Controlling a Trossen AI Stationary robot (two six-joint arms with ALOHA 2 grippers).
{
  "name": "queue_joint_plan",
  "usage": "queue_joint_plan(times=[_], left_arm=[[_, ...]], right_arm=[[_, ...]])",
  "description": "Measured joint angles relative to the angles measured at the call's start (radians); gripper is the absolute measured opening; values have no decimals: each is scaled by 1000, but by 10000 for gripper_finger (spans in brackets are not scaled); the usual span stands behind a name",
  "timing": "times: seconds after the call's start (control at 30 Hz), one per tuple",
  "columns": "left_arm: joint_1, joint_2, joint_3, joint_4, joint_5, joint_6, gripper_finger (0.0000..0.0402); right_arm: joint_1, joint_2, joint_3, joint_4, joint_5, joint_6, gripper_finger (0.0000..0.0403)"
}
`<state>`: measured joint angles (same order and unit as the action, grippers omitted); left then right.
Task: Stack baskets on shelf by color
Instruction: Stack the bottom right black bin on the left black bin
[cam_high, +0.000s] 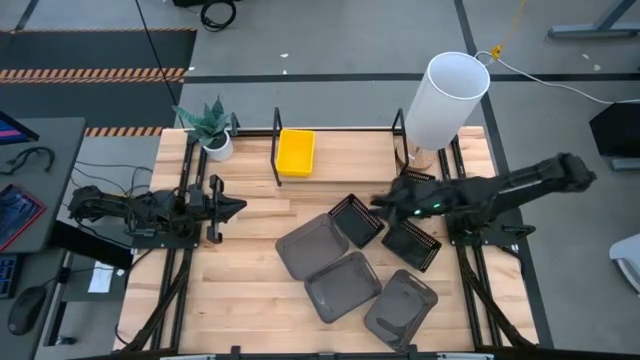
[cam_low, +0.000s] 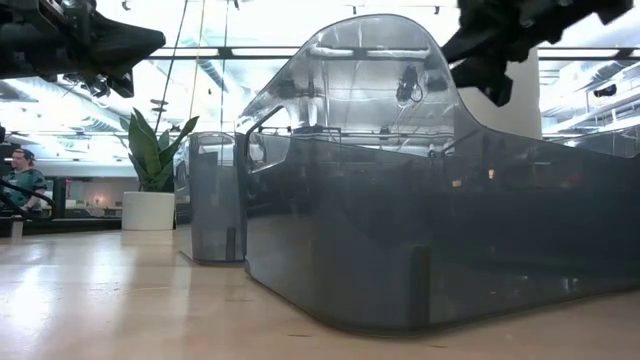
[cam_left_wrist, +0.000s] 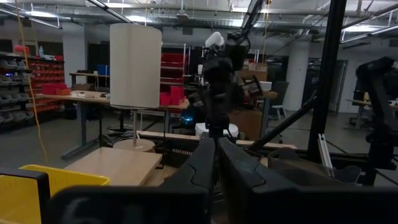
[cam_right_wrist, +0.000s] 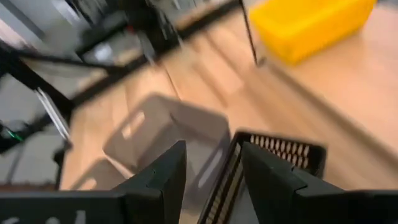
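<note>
A yellow basket (cam_high: 295, 152) sits in the left bay of the black wire shelf (cam_high: 398, 128) at the table's far side; whether it is one or a stack, I cannot tell. Three dark grey baskets (cam_high: 313, 243) (cam_high: 342, 285) (cam_high: 400, 305) and three black mesh baskets (cam_high: 357, 220) (cam_high: 412, 243) lie on the table. My right gripper (cam_high: 378, 203) is open above the left black mesh basket; in the right wrist view its fingers (cam_right_wrist: 212, 149) stand either side of that basket's near wall (cam_right_wrist: 231, 165), above it. My left gripper (cam_high: 240, 208) is shut and empty, raised at the table's left.
A tall white cylinder (cam_high: 445, 100) stands at the shelf's right end. A potted plant (cam_high: 212, 128) stands at the far left of the shelf. The grey baskets (cam_low: 400, 230) crowd the table's near middle. Bare wood shows at the near left.
</note>
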<state>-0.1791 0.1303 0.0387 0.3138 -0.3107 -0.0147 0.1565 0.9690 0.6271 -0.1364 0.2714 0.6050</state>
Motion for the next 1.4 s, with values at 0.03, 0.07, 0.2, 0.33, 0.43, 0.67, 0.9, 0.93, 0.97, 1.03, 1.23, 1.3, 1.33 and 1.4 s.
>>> queue_joint_plan(times=[0.03,0.07,0.2,0.33,0.43,0.67,0.9,0.93,0.97,1.03,1.23,1.3,1.33,1.4], left_arm=[[0,0,0,0,0,0,23],[0,0,0,0,0,0,24],[0,0,0,0,0,0,30],[0,0,0,0,0,0,36],[0,0,0,0,0,0,34],[0,0,0,1,0,0,23],[0,0,0,2,0,0,35],[0,0,0,2,0,0,36],[0,0,0,2,0,0,36],[0,0,0,2,0,0,35],[0,0,0,3,0,0,24],[0,0,0,3,0,0,23],[0,0,0,3,0,0,24],[0,0,0,3,0,0,28]], right_arm=[[10,47,26,-15,0,15,160],[18,93,53,-31,0,27,160],[48,251,177,-90,-13,55,160],[70,381,341,-250,-37,65,160],[88,462,463,-402,-38,82,160],[97,582,655,-756,-35,117,160],[71,601,660,-1053,-151,-82,159],[69,602,657,-1087,-154,-110,158],[68,602,656,-1123,-155,-138,158],[65,602,655,-1174,-151,-209,158],[55,601,608,-1154,-103,-443,157],[42,601,571,-1123,-100,-467,157],[35,601,551,-1113,-100,-479,157],[22,601,513,-1102,-101,-516,157]])
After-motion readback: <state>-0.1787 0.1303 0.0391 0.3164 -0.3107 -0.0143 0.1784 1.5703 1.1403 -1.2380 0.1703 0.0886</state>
